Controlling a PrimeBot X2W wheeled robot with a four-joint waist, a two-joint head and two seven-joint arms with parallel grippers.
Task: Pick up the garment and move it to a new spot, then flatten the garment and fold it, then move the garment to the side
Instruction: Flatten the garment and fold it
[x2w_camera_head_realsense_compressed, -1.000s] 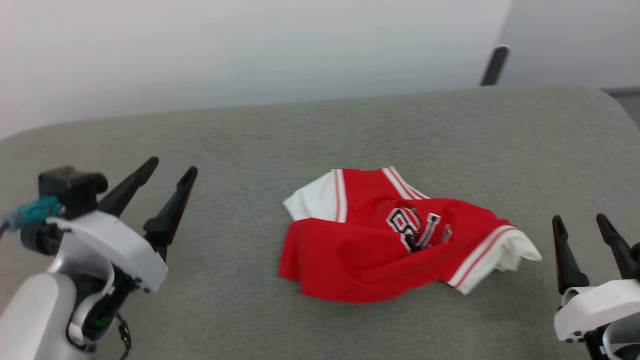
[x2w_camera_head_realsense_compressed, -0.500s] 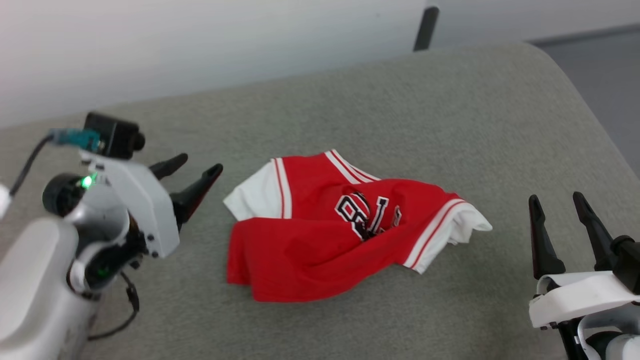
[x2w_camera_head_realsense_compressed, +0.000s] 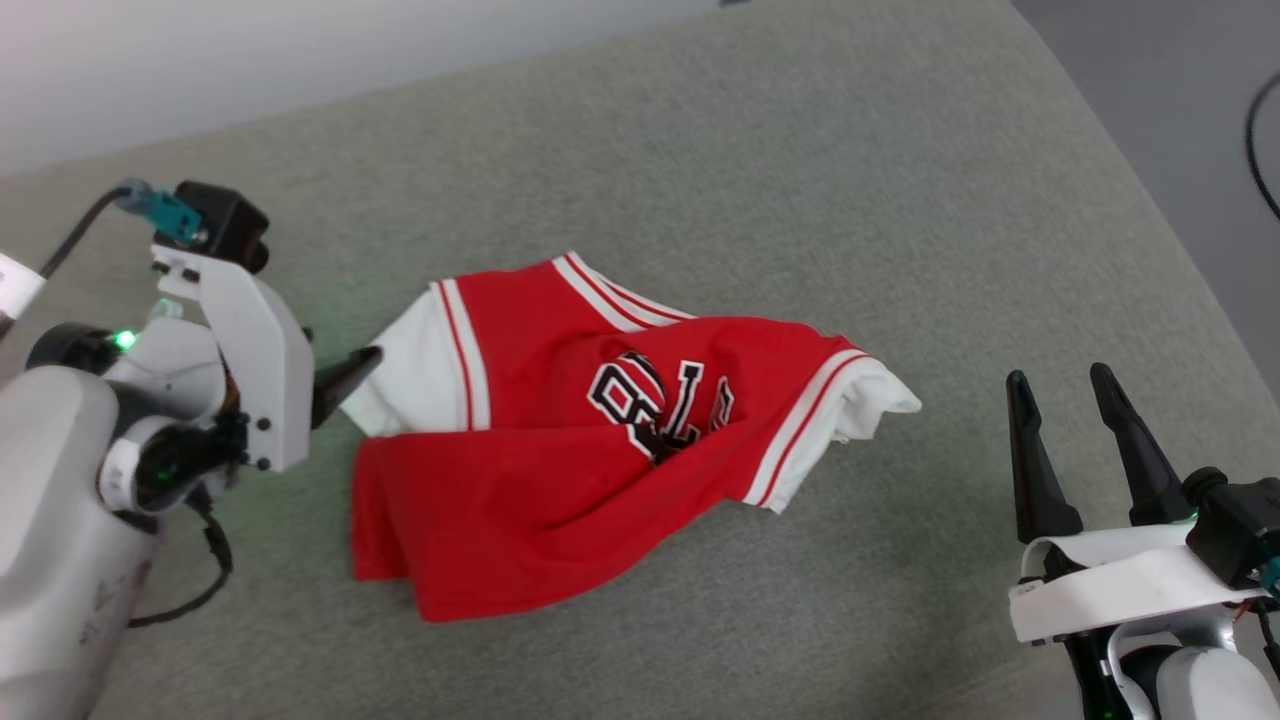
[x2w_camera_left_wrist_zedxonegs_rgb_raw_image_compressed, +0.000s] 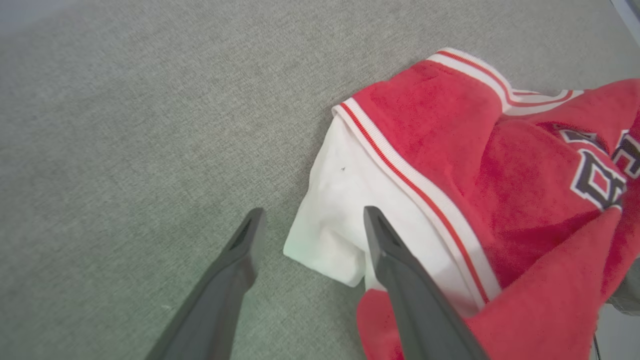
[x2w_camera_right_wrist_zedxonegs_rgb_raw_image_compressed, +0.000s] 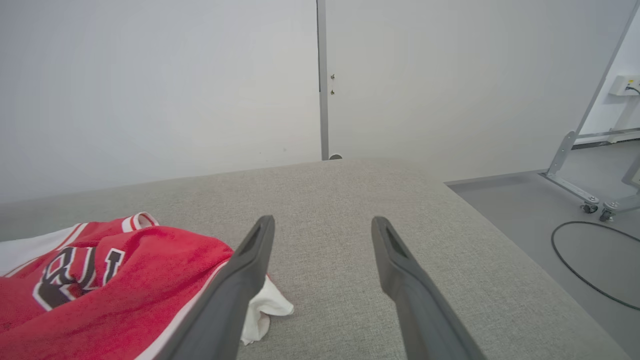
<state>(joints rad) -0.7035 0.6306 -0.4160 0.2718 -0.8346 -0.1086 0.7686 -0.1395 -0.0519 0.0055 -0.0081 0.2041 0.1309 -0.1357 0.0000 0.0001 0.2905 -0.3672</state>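
The garment (x2w_camera_head_realsense_compressed: 560, 440), a red jersey with white sleeves and black-and-white lettering, lies crumpled in the middle of the grey padded table (x2w_camera_head_realsense_compressed: 800, 200). My left gripper (x2w_camera_head_realsense_compressed: 355, 368) is at its left white sleeve. In the left wrist view, my left gripper (x2w_camera_left_wrist_zedxonegs_rgb_raw_image_compressed: 314, 212) is open, its fingers astride the corner of the white sleeve (x2w_camera_left_wrist_zedxonegs_rgb_raw_image_compressed: 335, 200); whether they touch the cloth I cannot tell. My right gripper (x2w_camera_head_realsense_compressed: 1058, 375) stands open, right of the garment's other white sleeve (x2w_camera_head_realsense_compressed: 880, 400) and apart from it. In the right wrist view, my right gripper (x2w_camera_right_wrist_zedxonegs_rgb_raw_image_compressed: 324, 220) holds nothing, with the garment (x2w_camera_right_wrist_zedxonegs_rgb_raw_image_compressed: 100, 280) at the lower left.
The table's right edge drops to a grey floor (x2w_camera_head_realsense_compressed: 1180, 100) with a black cable (x2w_camera_right_wrist_zedxonegs_rgb_raw_image_compressed: 575, 260) and a wheeled metal frame (x2w_camera_right_wrist_zedxonegs_rgb_raw_image_compressed: 590, 200). A pale wall (x2w_camera_right_wrist_zedxonegs_rgb_raw_image_compressed: 200, 75) stands behind the table. Bare grey surface lies beyond and in front of the garment.
The head camera has turned and tipped down, shifting the whole picture. My left gripper has reached toward the garment and now sits at its left white sleeve. Both grippers stay open.
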